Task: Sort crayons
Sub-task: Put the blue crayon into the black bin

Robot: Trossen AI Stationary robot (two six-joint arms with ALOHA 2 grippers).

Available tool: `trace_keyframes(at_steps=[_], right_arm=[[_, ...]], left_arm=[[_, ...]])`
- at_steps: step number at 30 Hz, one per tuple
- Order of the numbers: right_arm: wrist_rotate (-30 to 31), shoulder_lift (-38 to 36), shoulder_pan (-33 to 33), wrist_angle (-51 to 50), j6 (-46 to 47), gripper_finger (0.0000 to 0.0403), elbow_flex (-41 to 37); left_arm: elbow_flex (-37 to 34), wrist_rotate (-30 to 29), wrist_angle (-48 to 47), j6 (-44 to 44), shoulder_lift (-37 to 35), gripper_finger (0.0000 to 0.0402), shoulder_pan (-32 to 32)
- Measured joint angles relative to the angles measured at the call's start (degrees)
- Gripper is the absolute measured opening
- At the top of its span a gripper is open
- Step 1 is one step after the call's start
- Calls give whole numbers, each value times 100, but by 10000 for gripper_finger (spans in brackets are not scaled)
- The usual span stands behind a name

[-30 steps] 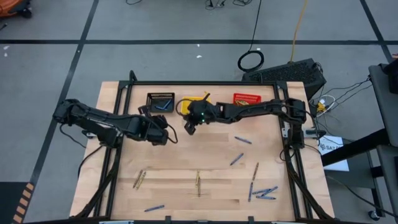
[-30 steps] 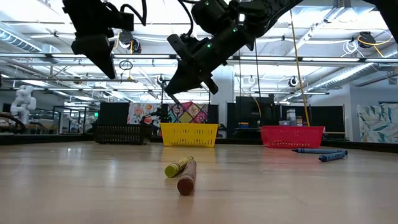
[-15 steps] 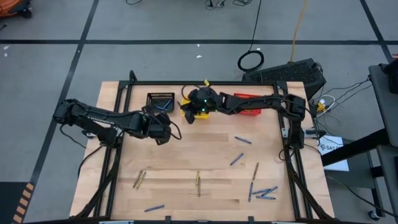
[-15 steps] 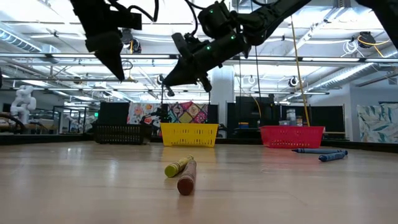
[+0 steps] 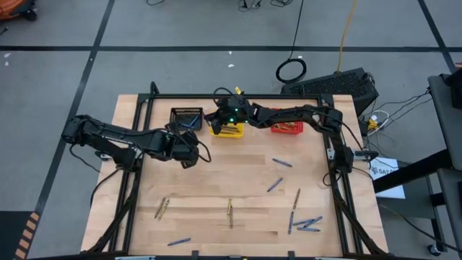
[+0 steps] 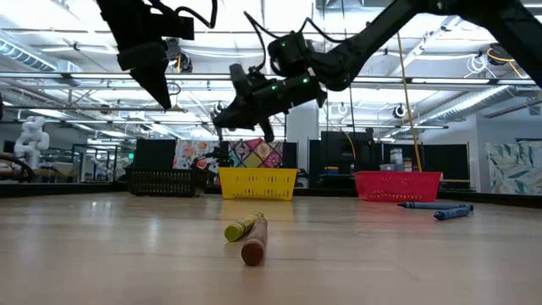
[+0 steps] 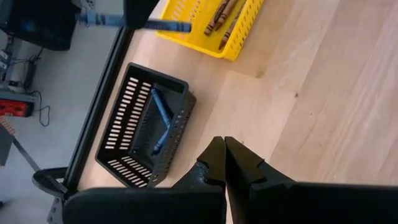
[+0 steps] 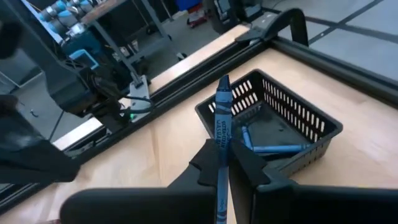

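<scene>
My right gripper [image 8: 222,157] hangs in the air between the yellow basket [image 5: 228,128] and the black basket [image 8: 273,124], shut on a blue crayon [image 8: 222,115] whose tip points up. Blue crayons [image 7: 160,117] lie on that basket's floor, and brown ones [image 7: 219,14] lie in the yellow basket. My left gripper [image 7: 224,149] is shut and holds nothing; it hangs above the table just nearer than the black basket [image 5: 186,118]. Loose blue and tan crayons [image 5: 274,185] lie flat on the near half of the table. My right gripper pinches the blue crayon's wrapped shaft [image 8: 220,144] between its two fingers. The crayon lies across the fingers and sticks out on both sides of them. The fingers come nearly level from the table's right side. The crayon is lifted clear, high above the table.
A red basket [image 5: 286,123] stands right of the yellow one along the far edge. An olive crayon [image 6: 240,227] and a brown crayon [image 6: 254,246] lie together near the front. Several blue crayons [image 5: 307,224] cluster at the near right. A black frame rail [image 5: 238,97] borders the far edge.
My right gripper has carried the blue crayon toward the table's far edge and somewhat left, passing over the yellow basket toward the black one, and has tipped from slanting down to nearly level. It has stayed shut on the crayon.
</scene>
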Motion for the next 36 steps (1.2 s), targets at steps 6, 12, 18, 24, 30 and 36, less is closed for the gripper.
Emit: trace_keyframes(at_steps=[6, 12, 18, 24, 30, 36], right_arm=[[-5, 631, 3, -29, -6, 0, 867], [-312, 1167, -14, -596, -30, 0, 1785], [-303, 1581, -26, -1408, -276, 0, 2576], [-279, 1568, -91, -1600, -556, 0, 2702], [-279, 1568, -176, -1786, -624, 0, 2702], [-292, 1568, -163, -1787, -816, 0, 2702]], left_arm=[[2, 2, -33, 80, -2, 0, 15], [2, 2, -69, 80, 0, 0, 28], [2, 5, -86, 78, 0, 0, 37], [2, 17, -68, 82, -2, 0, 37], [2, 17, -65, 78, 0, 0, 37], [2, 19, -45, 78, -2, 0, 37]])
